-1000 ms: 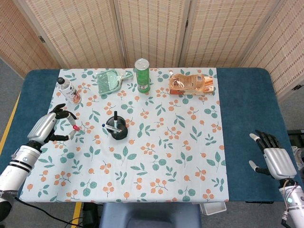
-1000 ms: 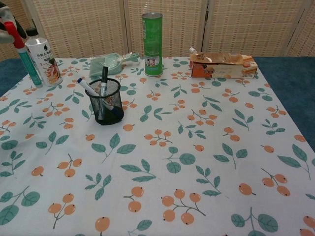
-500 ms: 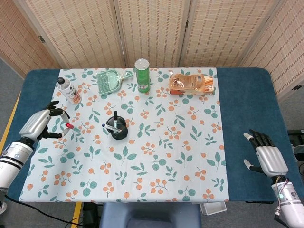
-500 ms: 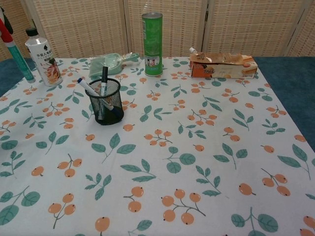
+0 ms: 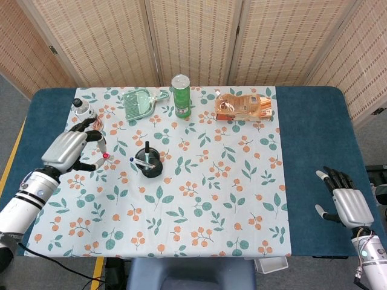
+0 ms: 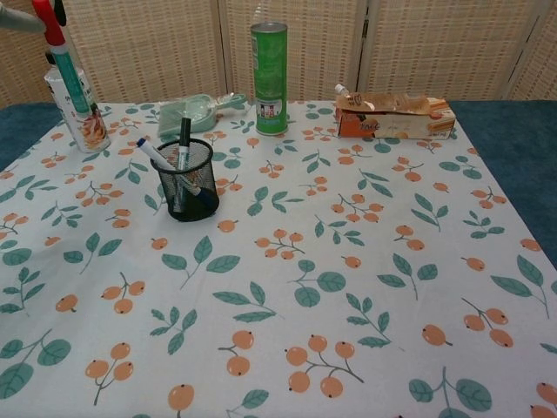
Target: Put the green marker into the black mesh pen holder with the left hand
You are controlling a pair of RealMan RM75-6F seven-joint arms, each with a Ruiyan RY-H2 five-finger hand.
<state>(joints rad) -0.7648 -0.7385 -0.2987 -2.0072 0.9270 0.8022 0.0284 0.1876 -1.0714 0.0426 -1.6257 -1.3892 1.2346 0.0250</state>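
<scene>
Left hand is up over the table's left side, fingers curled around the green marker, red cap on top, held above the cloth to the left of the black mesh pen holder and apart from it. Right hand sits at the far right edge, fingers spread, apparently holding nothing

hidden and cut-off parts

in the chest view the left hand is nearly all beyond the top-left corner, so its hold on the green marker is unseen there; the marker overlaps the white bottle; the right hand is absent from that view; the pen tips inside the black mesh pen holder are hard to tell
</scene>
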